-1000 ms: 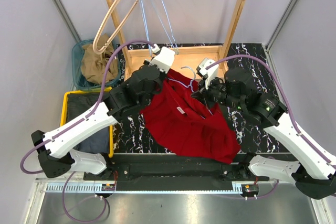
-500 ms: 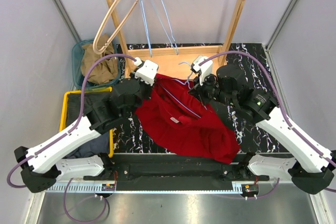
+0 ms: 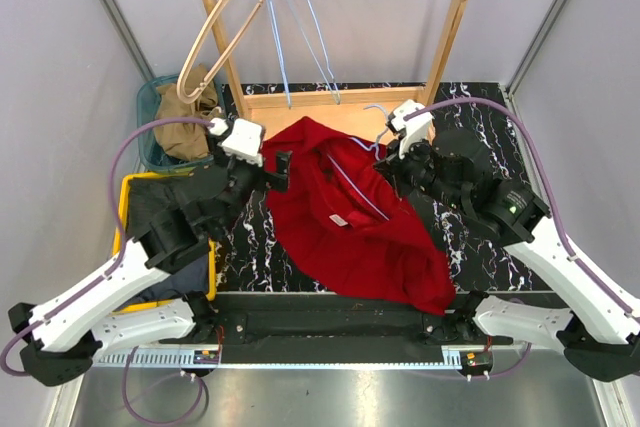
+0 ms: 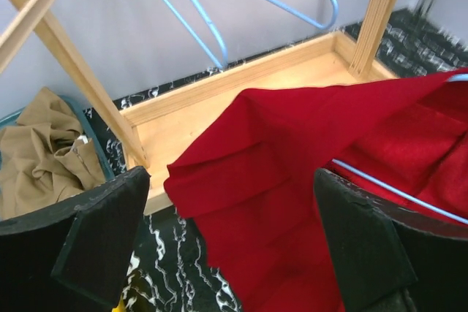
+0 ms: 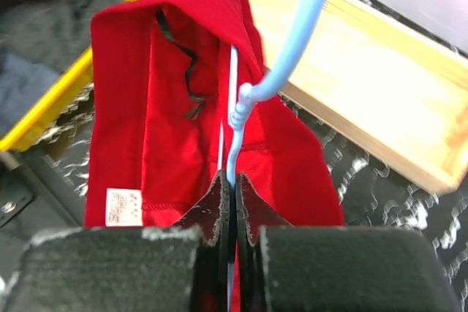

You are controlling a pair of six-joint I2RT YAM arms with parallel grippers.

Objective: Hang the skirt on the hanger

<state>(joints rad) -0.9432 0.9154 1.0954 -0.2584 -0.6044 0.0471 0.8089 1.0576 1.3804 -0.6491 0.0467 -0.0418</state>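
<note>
- the left gripper [image 4: 231, 188] stands spread wide and empty, just beside the upper left edge of the red skirt [image 3: 350, 237].
- the right gripper [image 5: 230, 184] is clenched on the neck wire of the light blue hanger [image 5: 289, 49].
- the skirt drapes over the hanger, with its lower part on the marbled table [image 3: 480, 247].
- its top reaches over the wooden rack's base [image 3: 290, 105].
- a teal basket [image 3: 148, 132] of tan cloth sits far left.

- skirt [image 3: 350, 222] is sprawled mid-table [image 3: 240, 247], right in front of the rack [image 3: 455, 27]
- hanger [image 3: 352, 187] lies on the skirt, toward its back half
- spare hangers [image 3: 310, 17] hang from the rack's top rail
- basket [image 3: 148, 142] sits back-left with a cloth [image 3: 185, 117] in it
- tray [image 3: 126, 207] sits just in front of the basket, left of the table, with clothes [image 3: 150, 202] inside
</note>
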